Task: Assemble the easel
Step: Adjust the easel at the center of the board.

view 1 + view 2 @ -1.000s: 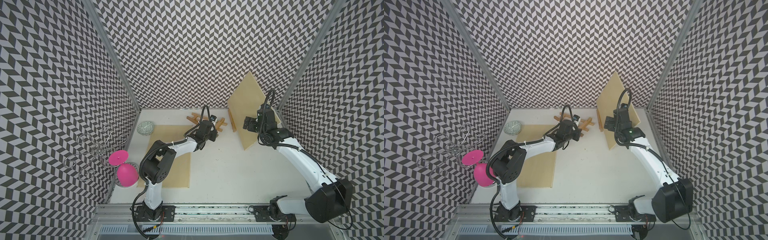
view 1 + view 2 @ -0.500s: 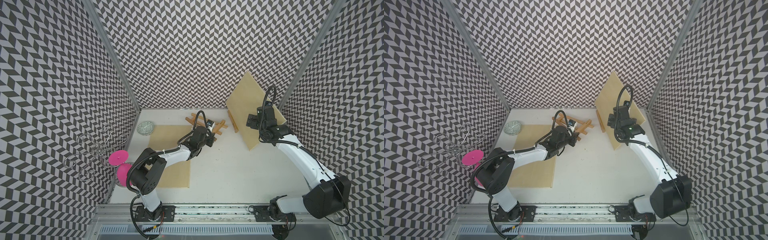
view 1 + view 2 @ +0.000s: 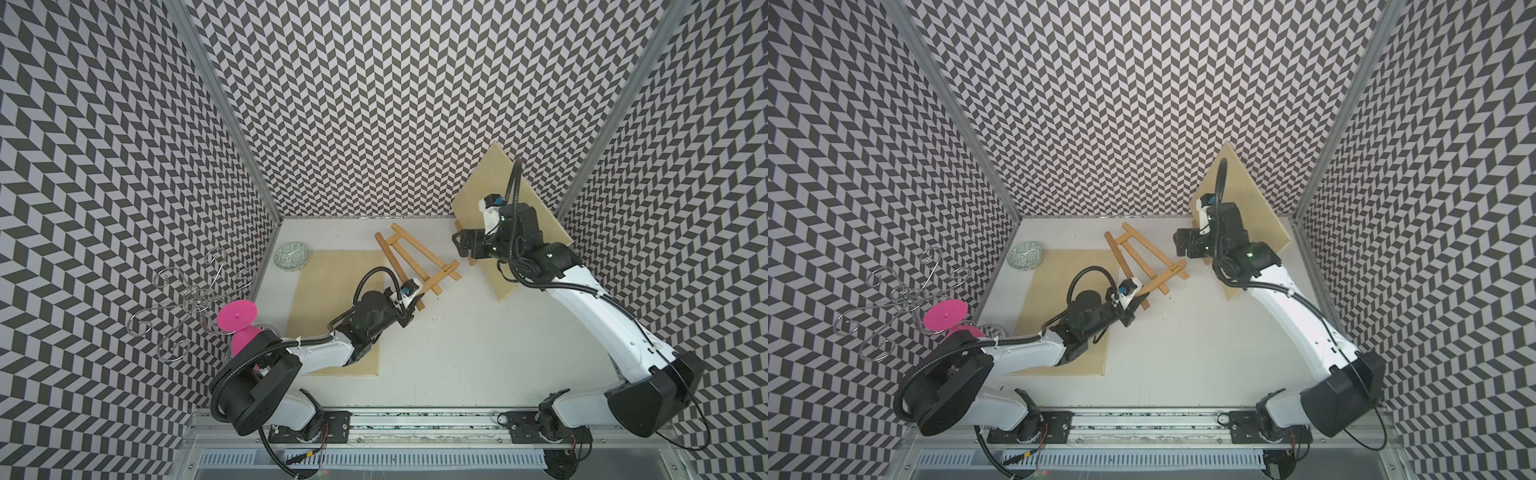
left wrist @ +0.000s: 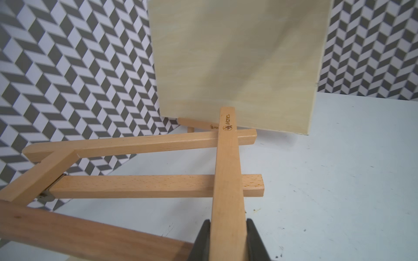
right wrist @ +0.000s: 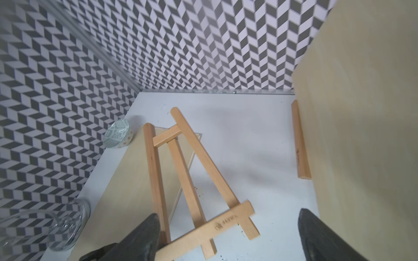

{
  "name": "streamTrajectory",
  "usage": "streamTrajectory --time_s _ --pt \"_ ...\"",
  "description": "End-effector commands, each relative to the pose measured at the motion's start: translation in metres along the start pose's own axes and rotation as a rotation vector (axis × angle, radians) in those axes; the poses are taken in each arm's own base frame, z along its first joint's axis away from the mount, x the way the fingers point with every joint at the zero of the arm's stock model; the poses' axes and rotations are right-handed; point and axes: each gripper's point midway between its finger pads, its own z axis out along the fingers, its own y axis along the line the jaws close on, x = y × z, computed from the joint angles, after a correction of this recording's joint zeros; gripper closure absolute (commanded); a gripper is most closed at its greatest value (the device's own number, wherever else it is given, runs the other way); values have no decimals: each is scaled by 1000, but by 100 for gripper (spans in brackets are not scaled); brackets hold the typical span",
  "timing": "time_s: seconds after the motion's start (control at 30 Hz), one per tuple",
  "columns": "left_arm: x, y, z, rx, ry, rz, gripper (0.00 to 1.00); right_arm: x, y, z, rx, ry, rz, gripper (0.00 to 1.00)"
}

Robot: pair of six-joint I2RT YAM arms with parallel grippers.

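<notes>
Left wrist view: the left gripper (image 4: 228, 239) is clamped on the ledge bar (image 4: 226, 171) of the easel (image 3: 394, 262). The frame stretches ahead of it, low over the bench (image 3: 457, 345), seemingly folded and not yet stood up. The right gripper (image 3: 466, 248), wide and empty, hovers beyond the frame's far end, with a leaning board (image 3: 490, 183) close behind it. Open bench lies back toward both arms' bases.

The easel (image 3: 441, 274) lies on the worktop (image 3: 457, 340) ahead of the left gripper (image 3: 409, 305), between it and the right gripper (image 3: 464, 249). One leg crosses the edge of a flat board (image 3: 332, 282) beside the left gripper. A bowl (image 3: 291, 256) sits beyond that board, and a propped board (image 3: 490, 178) stands behind the right gripper.
</notes>
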Motion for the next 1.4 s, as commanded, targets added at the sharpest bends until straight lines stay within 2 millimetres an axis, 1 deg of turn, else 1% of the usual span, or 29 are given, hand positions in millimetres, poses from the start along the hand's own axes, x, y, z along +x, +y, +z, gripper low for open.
streamTrajectory --time_s 0.0,0.03,0.07,0.13,0.2,0.27,0.33,0.43,0.47,0.53,0.57,0.6,0.63,0.67,0.7,0.73,0.8,0.87,0.9,0.93,0.97,1.0,1.03,1.1,1.17,1.2,1.27,1.3,1.37 --pt "-68 -15 -14 8 -255 198 100 14 18 21 -34 83 -57 9" --pt "-68 -19 -16 2 -255 210 100 14 18 26 -26 94 -54 11" --pt "-69 -21 -18 -1 -260 218 100 16 22 30 -33 104 -72 13" --pt "-71 -28 -21 20 -272 233 100 28 29 40 -40 128 -119 13" --pt "-75 -38 -23 48 -280 251 100 40 22 50 8 160 -128 15" --pt "-78 -40 -25 49 -286 254 100 50 10 58 65 188 -128 20" --pt "-80 -40 -27 52 -293 254 100 56 1 62 113 210 -126 21" --pt "-83 -43 -28 66 -298 257 100 63 -3 67 123 231 -148 30" --pt "-84 -44 -29 68 -299 257 100 64 -4 68 127 229 -151 35" --pt "-86 -45 -30 72 -306 260 100 63 -7 68 144 223 -153 45" --pt "-87 -43 -30 64 -306 258 100 62 -6 67 142 220 -153 48" --pt "-86 -43 -30 64 -301 260 100 61 -3 66 121 214 -155 48" --pt "-87 -43 -29 65 -298 260 100 61 2 65 92 210 -161 53" --pt "-87 -42 -29 61 -299 260 100 61 5 63 74 207 -164 61" --pt "-88 -42 -29 60 -300 265 100 61 6 62 68 201 -165 65" --pt "-88 -41 -29 54 -297 265 100 58 5 59 73 190 -167 66" --pt "-85 -40 -25 53 -273 264 100 52 4 54 81 166 -174 78" --pt "-87 -36 -24 43 -263 239 100 44 5 48 84 130 -179 84" --pt "-88 -37 -26 43 -268 228 100 41 4 45 88 113 -179 89" --pt "-91 -36 -28 40 -277 212 82 37 3 41 93 91 -174 93" --pt "-95 -34 -32 32 -289 182 58 34 3 38 92 69 -172 95" --pt "-98 -31 -35 24 -298 149 50 30 3 33 88 44 -170 98" --pt "-103 -26 -40 9 -307 103 45 26 2 28 82 18 -160 100" --pt "-108 -19 -53 -16 -342 17 34 19 -1 18 51 -31 -133 100" --pt "-109 -13 -65 -34 -367 -72 23 13 -2 7 18 -91 -98 100" --pt "-107 -14 -67 -17 -355 -99 18 8 -5 1 7 -117 -72 100" --pt "-102 -15 -69 -3 -315 -143 16 -2 -17 -11 3 -142 7 100" --pt "-99 -12 -72 -16 -311 -175 15 -8 -22 -18 -1 -155 47 100" --pt "-88 -7 -78 -46 -311 -247 14 -18 -27 -31 -10 -177 94 100"
